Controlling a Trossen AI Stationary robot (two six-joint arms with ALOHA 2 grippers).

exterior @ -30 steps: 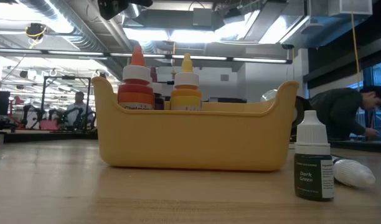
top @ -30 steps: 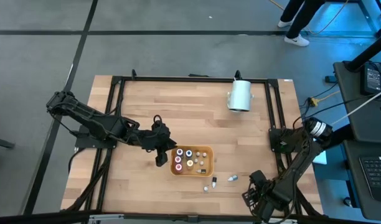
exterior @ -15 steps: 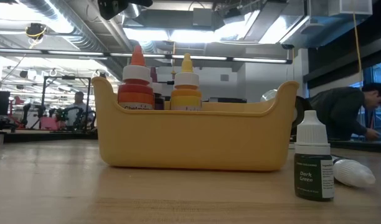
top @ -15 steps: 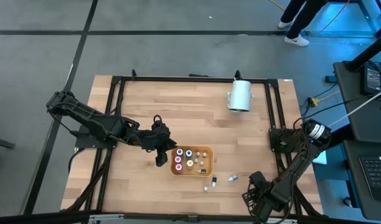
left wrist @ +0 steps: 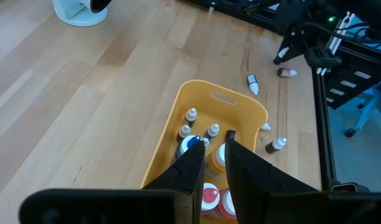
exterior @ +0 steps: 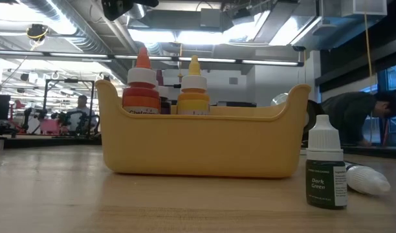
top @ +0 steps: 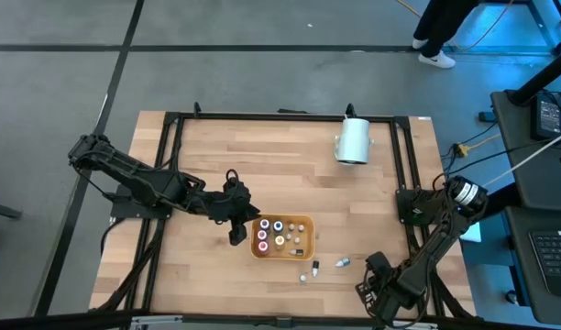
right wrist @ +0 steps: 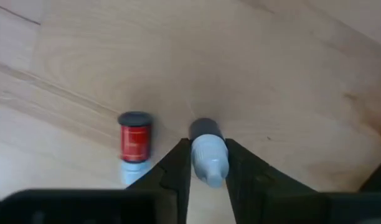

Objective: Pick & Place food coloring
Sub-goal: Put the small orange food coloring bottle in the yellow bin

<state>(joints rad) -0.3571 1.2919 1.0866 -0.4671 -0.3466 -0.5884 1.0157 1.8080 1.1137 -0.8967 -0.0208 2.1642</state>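
Most bottles are sitting in the tray (top: 303, 220); right gripper (right wrist: 206, 163) is closing on a grey bottle (right wrist: 207, 152) off the tray's corner, left gripper (left wrist: 212, 155) nearly closed, empty, beside the tray; several bottles are lying loose on the desk (top: 262, 156)

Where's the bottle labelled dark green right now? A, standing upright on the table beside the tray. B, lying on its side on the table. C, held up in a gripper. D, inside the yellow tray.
A: the dark green bottle stands cap-up on the table, outside the tray.
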